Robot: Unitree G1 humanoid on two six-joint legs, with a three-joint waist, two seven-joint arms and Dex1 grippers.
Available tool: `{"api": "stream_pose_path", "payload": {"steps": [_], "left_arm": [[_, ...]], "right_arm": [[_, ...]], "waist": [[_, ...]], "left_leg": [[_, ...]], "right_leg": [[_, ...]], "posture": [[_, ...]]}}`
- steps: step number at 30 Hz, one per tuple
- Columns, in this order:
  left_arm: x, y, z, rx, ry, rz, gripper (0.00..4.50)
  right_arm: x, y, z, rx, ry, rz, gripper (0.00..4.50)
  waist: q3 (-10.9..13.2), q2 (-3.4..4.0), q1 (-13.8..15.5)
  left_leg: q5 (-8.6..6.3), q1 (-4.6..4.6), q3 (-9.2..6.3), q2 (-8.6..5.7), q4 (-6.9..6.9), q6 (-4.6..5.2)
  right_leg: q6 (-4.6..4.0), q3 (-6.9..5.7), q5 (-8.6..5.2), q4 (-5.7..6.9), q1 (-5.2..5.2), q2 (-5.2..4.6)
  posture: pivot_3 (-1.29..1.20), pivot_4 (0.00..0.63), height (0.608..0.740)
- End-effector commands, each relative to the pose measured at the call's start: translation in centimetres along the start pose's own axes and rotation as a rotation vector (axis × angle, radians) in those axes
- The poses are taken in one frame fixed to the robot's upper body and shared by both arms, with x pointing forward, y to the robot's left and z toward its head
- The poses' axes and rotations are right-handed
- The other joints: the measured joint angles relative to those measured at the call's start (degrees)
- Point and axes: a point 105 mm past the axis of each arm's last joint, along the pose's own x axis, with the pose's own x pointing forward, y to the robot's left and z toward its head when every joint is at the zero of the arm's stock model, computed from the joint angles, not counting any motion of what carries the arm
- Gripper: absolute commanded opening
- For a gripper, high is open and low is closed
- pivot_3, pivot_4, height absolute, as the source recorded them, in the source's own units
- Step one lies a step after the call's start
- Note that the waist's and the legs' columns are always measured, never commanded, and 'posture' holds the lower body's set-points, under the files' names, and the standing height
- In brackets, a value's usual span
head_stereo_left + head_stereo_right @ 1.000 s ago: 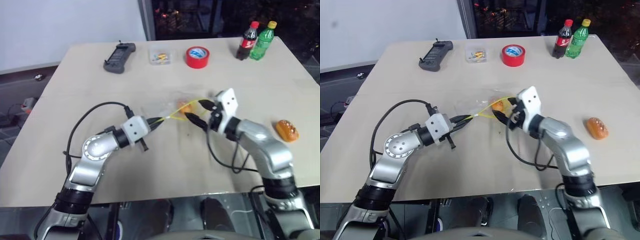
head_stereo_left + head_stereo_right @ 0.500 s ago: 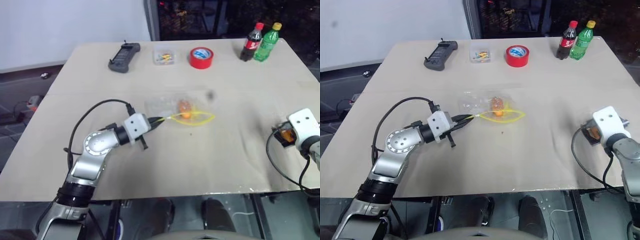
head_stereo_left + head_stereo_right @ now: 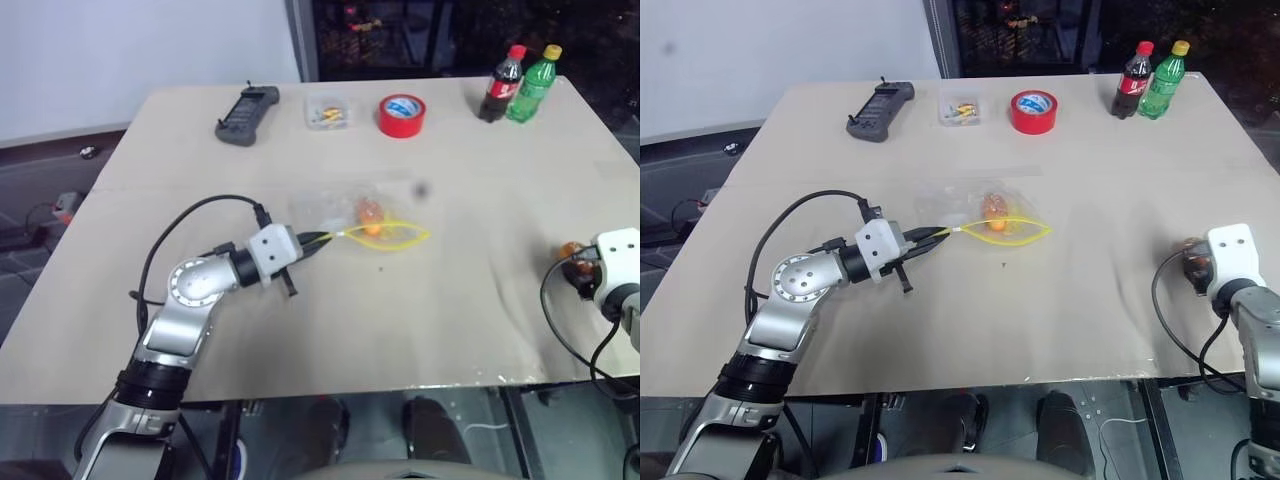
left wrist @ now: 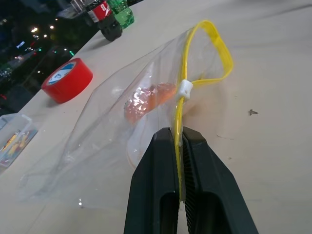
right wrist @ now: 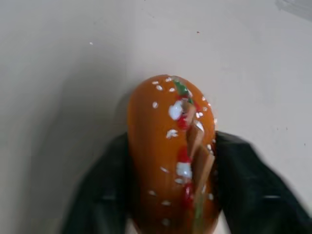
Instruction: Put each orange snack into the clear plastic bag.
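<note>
bits in the small clear box (image 3: 327, 112) too small to tell

This looks like a robot test lab or workshop rather than a home. A plain beige table (image 3: 300, 330) stands on a dark floor, with loose cables at the left. At its far edge lie a black handheld controller (image 3: 243, 103), a red tape roll (image 3: 402, 115) and two soda bottles (image 3: 520, 82).

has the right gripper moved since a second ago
Yes. The right gripper has swung from the clear plastic bag out to the table's right edge, where its fingers flank the second orange snack.
</note>
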Motion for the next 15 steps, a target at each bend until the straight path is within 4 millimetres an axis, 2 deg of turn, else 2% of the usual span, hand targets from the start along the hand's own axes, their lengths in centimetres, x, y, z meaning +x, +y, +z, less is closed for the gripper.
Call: {"api": "stream_pose_path", "payload": {"steps": [1, 2, 4, 7, 11, 15], "left_arm": [[-0.3, 0.4, 0.8, 0.014, -0.027, 0.018, 0.00], [-0.3, 0.4, 0.9, 0.013, -0.028, 0.018, 0.00], [-0.4, 0.3, 0.8, -0.001, -0.023, 0.015, 0.00], [-0.5, 0.5, 0.8, -0.035, -0.022, 0.025, 0.00], [-0.7, 0.5, 1.1, -0.033, -0.022, 0.028, 0.00], [-1.0, 0.3, 1.4, -0.043, -0.022, 0.035, 0.00]], "right_arm": [[-1.4, 2.0, 4.3, -0.006, -0.166, 0.124, 2.39], [-1.7, 3.3, 5.3, -0.003, -0.206, 0.189, 2.39], [-3.4, 8.9, 8.6, -0.007, -0.327, 0.440, 2.39], [-5.7, 14.5, 11.3, -0.004, -0.424, 0.684, 2.39], [-7.5, 19.3, 12.2, -0.018, -0.443, 0.876, 2.39], [-7.3, 21.3, 12.1, -0.026, -0.420, 0.929, 2.39]], "waist": [[0.0, 0.01, -0.1], [0.0, 0.01, -0.1], [0.0, 0.02, -0.3], [0.0, 0.02, -0.4], [0.0, -0.05, 0.4], [0.0, -0.08, 0.4]], "left_leg": [[0.00, 0.00, 0.00, 0.00, 0.00, 0.00], [0.00, 0.00, 0.00, 0.01, 0.00, 0.00], [0.00, 0.00, 0.00, 0.02, 0.00, 0.00], [-0.01, 0.02, -0.02, 0.09, 0.00, 0.01], [-0.01, -0.06, -0.12, 0.04, 0.00, 0.01], [-0.02, -0.11, -0.12, -0.08, 0.03, 0.03]], "right_leg": [[0.00, 0.00, 0.00, 0.00, 0.00, 0.00], [0.00, 0.00, 0.00, 0.00, 0.00, 0.01], [0.00, 0.01, 0.00, 0.00, -0.01, 0.01], [0.00, -0.01, 0.00, 0.01, 0.00, 0.07], [0.00, -0.11, 0.00, -0.07, 0.01, 0.03], [0.00, -0.10, 0.00, -0.12, 0.00, -0.09]], "posture": [[0.00, 0.150, 0.740], [0.00, 0.150, 0.740], [0.00, 0.150, 0.740], [0.00, 0.150, 0.740], [0.00, 0.150, 0.740], [0.00, 0.150, 0.740]]}}
